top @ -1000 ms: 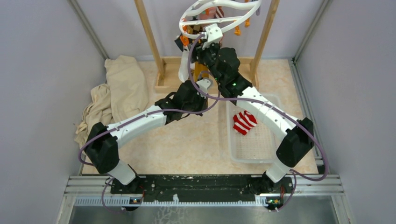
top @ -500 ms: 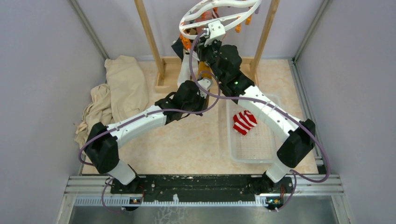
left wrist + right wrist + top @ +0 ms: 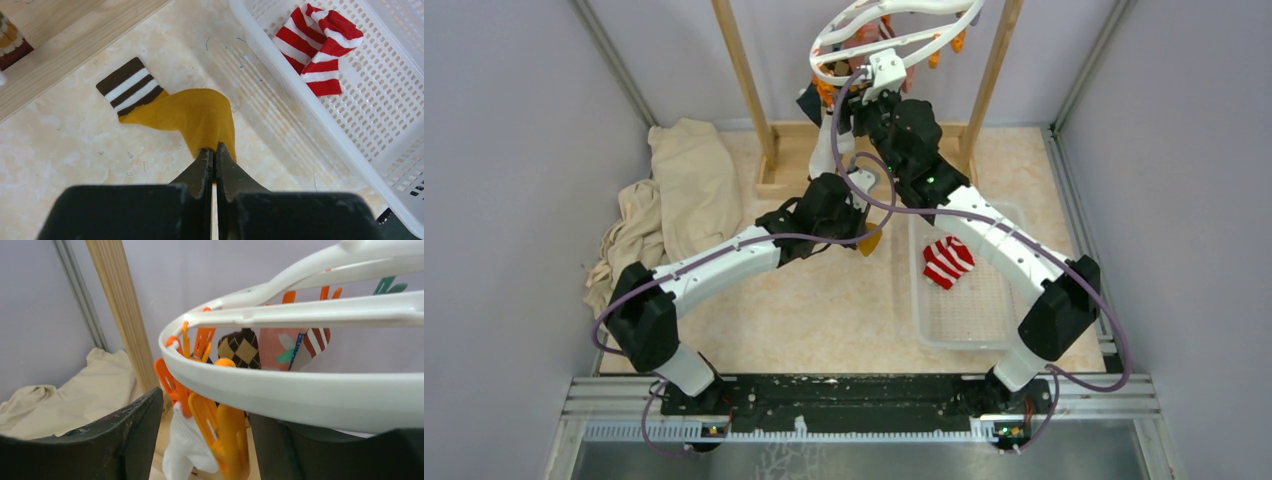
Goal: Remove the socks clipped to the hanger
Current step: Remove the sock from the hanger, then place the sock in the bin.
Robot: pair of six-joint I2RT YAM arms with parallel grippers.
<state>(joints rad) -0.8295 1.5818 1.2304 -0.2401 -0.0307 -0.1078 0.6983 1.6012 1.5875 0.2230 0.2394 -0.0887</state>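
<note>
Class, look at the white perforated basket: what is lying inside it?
One red-white striped sock lies crumpled inside the basket, on its perforated floor. The right arm crosses over the basket's far side in the top view, so anything beneath it there is hidden.

Right wrist view first: the hanger (image 3: 310, 395) runs out past the top and right edges. The argyle sock (image 3: 243, 347) sits mostly behind its rim, and the white sock (image 3: 187, 452) is cut off at the bottom. The right gripper (image 3: 210, 440) is a dark blur, so contact with the orange clip (image 3: 222, 440) can't be told.

Overhead, the right arm (image 3: 994, 232) covers the basket's (image 3: 974, 315) far rim. Just a yellow tip of the mustard sock (image 3: 871, 243) peeks out beneath the left wrist, its fingers hidden.

Left wrist view: one end of that sock vanishes inside the pinched left gripper (image 3: 215, 155). A brown banded sock (image 3: 10, 42) is sliced by the left edge.
</note>
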